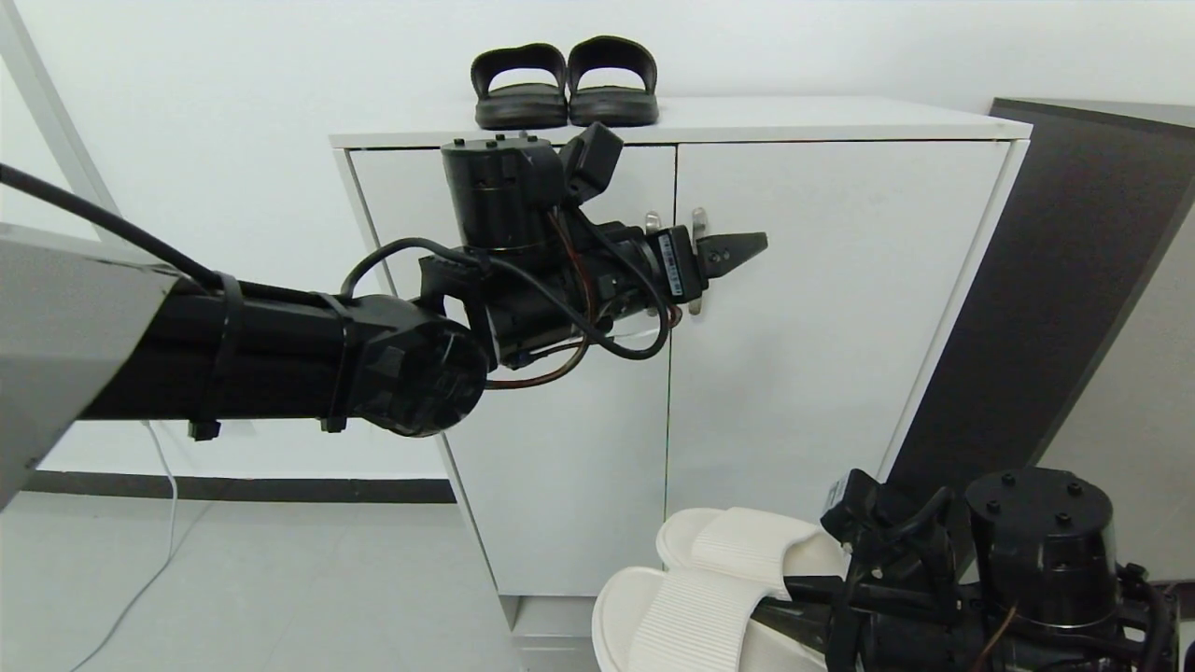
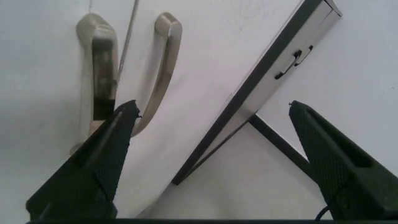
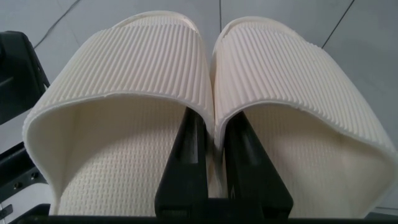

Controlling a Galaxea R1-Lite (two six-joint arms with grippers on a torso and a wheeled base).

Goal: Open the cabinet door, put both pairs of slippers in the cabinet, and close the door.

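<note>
**Cabinet.** The white two-door cabinet (image 1: 822, 373) stands with both doors shut. Two metal bow handles (image 2: 163, 56) sit either side of its centre seam, high on the doors.

**Left gripper.** The left gripper (image 2: 212, 109) is at the cabinet's centre seam, level with the handles. Its jaws are spread wide and hold nothing. One finger lies in front of a handle's lower part; contact cannot be confirmed.

**Right gripper.** The right gripper (image 3: 214, 155) is low, in front of the cabinet's right door. It is closed on the white slippers (image 1: 719, 579), with one finger inside each strap and the two adjoining side walls pinched between them.

**Black slippers.** The black slippers (image 1: 565, 84) stand side by side on the cabinet's top, above the left door, heels outward.

**Handling, as judged.**
- Door: probably a light panel, stiff, swinging from its outer edge. The handle is smooth metal and may slide in the jaws. The best hold is across the middle of the bow, one finger each side, with the pull straight out from the cabinet face.
- White slippers: they look like soft, light foam with ribbed straps. The material will compress under the pinch, so the pair may droop or twist.
- Black slippers: a similar build is likely. The touching inner strap edges offer the one hold that takes both at once.
</note>
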